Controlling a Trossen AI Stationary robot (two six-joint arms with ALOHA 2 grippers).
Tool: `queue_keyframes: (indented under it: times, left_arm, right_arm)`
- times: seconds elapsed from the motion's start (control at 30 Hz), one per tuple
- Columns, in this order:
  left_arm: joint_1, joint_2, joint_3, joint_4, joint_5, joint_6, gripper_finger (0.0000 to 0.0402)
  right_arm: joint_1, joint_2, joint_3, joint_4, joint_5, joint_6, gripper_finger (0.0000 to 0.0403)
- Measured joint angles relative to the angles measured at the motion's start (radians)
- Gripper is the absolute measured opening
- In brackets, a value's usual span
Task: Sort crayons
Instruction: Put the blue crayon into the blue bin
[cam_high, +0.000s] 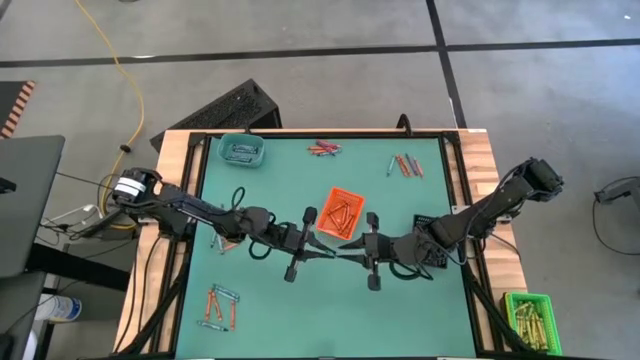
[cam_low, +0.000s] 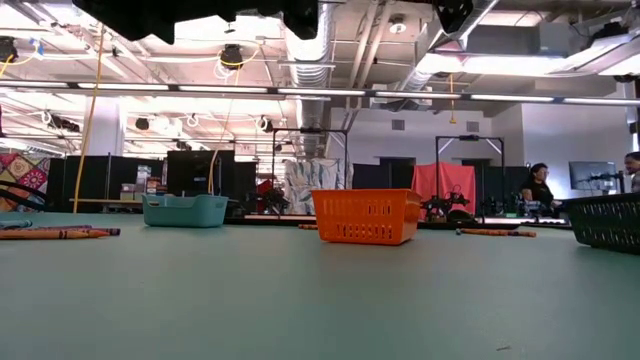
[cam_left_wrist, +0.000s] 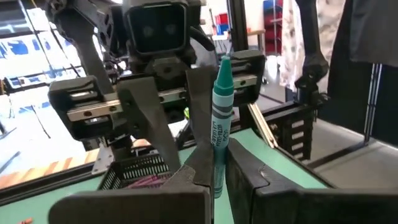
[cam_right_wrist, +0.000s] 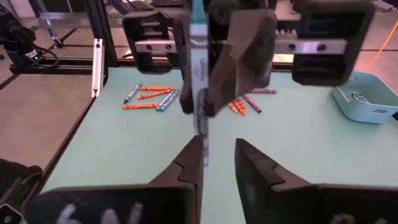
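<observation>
Orange crayons (cam_high: 340, 214) in the orange tray (cam_high: 353, 198).

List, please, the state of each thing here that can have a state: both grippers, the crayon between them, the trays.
Left gripper: shut on the teal crayon, mid-table, above the surface.
Right gripper: open, facing the left gripper, fingers either side of the crayon.
Teal crayon: upright in the left wrist view, held off the table.
Orange tray: holds orange crayons.
Teal tray: holds blue-grey crayons.
Black tray: holds pink crayons.
</observation>
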Motion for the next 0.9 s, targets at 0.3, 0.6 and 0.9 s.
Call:
queue_keyframes:
  times: [0.3, 0.6, 0.9]
  left_arm:
    - [0.008, -0.155, 0.0, -0.345, -0.126, 0.123, 0.0001]
    - [0.142, -0.45, 0.0, -1.024, -0.441, 0.245, 0.0001]
    - [0.52, -0.545, -0.001, -1.356, -0.467, 0.416, 0.0001]
  right_arm:
    - [0.0, 0.0, 0.0, -0.079, 0.027, 0.019, 0.0108]
    - [0.001, 0.0, 0.0, -0.216, 0.027, 0.11, 0.0109]
    - [-0.014, 0.0, 0.0, -0.288, 0.041, 0.113, 0.0109]
